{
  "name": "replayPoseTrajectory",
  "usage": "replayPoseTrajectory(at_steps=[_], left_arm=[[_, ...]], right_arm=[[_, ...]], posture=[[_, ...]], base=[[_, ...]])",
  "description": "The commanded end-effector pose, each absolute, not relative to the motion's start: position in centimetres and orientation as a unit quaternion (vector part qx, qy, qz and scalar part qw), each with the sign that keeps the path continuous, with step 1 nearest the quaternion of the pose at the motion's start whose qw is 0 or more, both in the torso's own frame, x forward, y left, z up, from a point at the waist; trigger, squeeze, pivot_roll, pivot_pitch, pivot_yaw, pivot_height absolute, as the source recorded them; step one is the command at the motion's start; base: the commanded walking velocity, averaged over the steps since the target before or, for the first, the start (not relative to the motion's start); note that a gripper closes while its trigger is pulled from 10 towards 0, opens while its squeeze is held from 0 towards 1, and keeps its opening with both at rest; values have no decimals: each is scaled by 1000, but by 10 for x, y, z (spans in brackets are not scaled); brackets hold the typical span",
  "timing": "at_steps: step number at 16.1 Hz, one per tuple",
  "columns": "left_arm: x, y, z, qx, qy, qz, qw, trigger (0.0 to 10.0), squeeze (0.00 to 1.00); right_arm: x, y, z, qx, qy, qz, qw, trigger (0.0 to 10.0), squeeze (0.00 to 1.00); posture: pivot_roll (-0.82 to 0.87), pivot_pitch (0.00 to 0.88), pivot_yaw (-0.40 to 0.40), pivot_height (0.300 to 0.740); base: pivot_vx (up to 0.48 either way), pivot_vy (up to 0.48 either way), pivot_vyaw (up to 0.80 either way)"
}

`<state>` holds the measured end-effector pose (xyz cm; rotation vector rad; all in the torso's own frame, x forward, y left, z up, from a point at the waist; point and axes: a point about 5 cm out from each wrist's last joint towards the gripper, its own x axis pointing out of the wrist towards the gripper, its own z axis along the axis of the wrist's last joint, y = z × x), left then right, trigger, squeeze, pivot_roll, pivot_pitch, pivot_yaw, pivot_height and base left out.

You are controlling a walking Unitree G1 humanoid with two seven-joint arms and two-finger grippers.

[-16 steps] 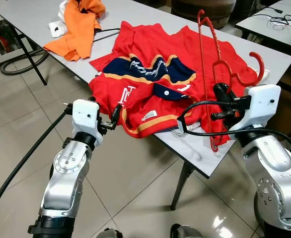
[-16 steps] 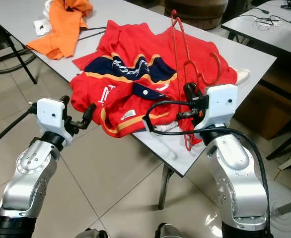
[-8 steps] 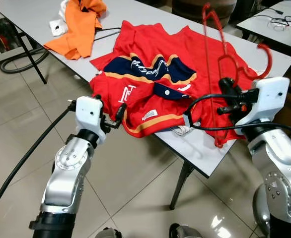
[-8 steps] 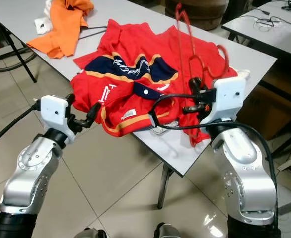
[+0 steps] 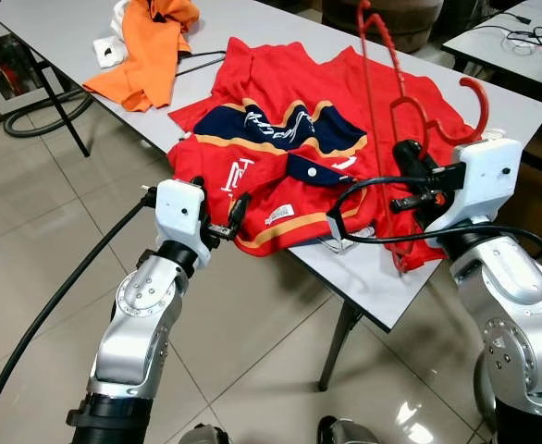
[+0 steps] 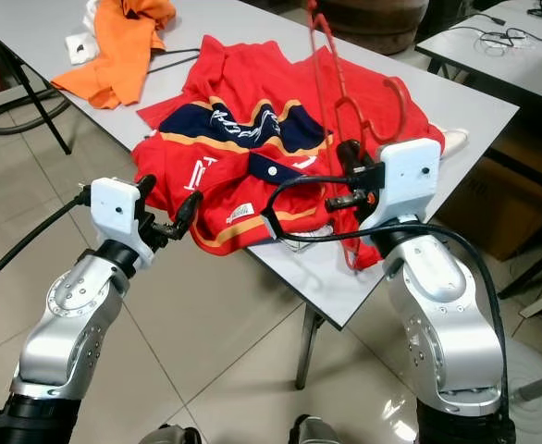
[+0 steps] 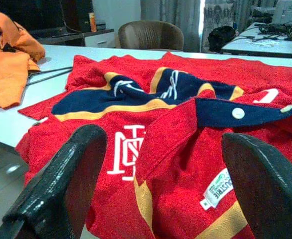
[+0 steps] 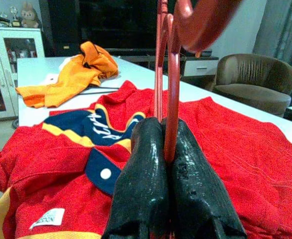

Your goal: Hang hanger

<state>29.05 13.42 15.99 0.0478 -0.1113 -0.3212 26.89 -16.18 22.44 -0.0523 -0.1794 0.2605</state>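
Observation:
A red plastic hanger (image 5: 388, 102) stands upright over the right end of the grey table (image 5: 363, 277), its hook (image 5: 474, 102) curling to the right. My right gripper (image 5: 407, 180) is shut on the hanger's neck; the right wrist view has the black fingers (image 8: 146, 184) pinched on the red bar (image 8: 172, 99). A red jersey (image 5: 280, 157) with a navy and gold collar lies spread on the table. My left gripper (image 5: 235, 211) is open at the jersey's front hem by the table edge; the left wrist view has its fingers (image 7: 66, 184) wide apart before the red cloth (image 7: 176, 149).
An orange garment (image 5: 146, 46) and a white item (image 5: 107, 51) lie at the table's far left. A black cable (image 5: 40, 111) runs under the table. A second table (image 5: 511, 37) with cables stands at the back right. Tiled floor lies in front.
My right gripper swung the hanger right, then back left and more upright. My left gripper has moved forward and right, close to the jersey's hem.

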Motion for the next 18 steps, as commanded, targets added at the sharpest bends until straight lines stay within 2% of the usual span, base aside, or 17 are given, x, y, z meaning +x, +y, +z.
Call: replayPoseTrajectory(at_steps=[1,5,10,11,12,13,14,15,16,18], left_arm=[[292,137,162,17,-58,-154,986,10000,0],[290,139,160,-5,-55,-149,987,10000,0],[300,137,161,26,-47,-145,988,10000,0],[300,136,161,2,-43,-151,988,10000,357],[300,130,160,-38,-38,-176,983,10000,1000],[303,115,164,-60,-36,-231,970,10000,1000],[303,113,165,-65,-36,-240,968,10000,1000],[303,105,174,-79,-51,-285,954,10000,1000],[307,103,185,-86,-70,-294,949,10000,1000],[317,119,202,-104,-108,-247,957,10000,1000]], right_arm=[[269,-161,232,-26,-110,130,985,10000,0],[268,-160,227,-29,-103,125,986,10000,0],[265,-157,211,-119,-87,157,977,10000,0],[265,-154,210,-139,-88,170,972,10000,0],[266,-152,213,-155,-95,178,967,10000,0],[267,-152,219,-159,-103,179,965,10000,0],[267,-152,220,-159,-105,180,965,10000,0],[263,-152,220,-161,-107,183,964,10000,0],[260,-152,219,-160,-107,185,964,10000,0],[258,-152,215,-157,-105,178,966,10000,0]], posture=[[-78,126,66,740],[-66,113,54,740],[-67,44,17,740],[-82,52,21,740],[-92,61,23,740],[-107,85,30,740],[-107,85,30,740],[-108,87,41,740],[-104,95,50,740],[-108,100,58,740]], base=[[0,0,0],[0,0,0],[0,0,0],[0,0,0],[0,0,0],[0,0,0],[0,0,0],[0,0,0],[0,0,0],[0,0,0]])
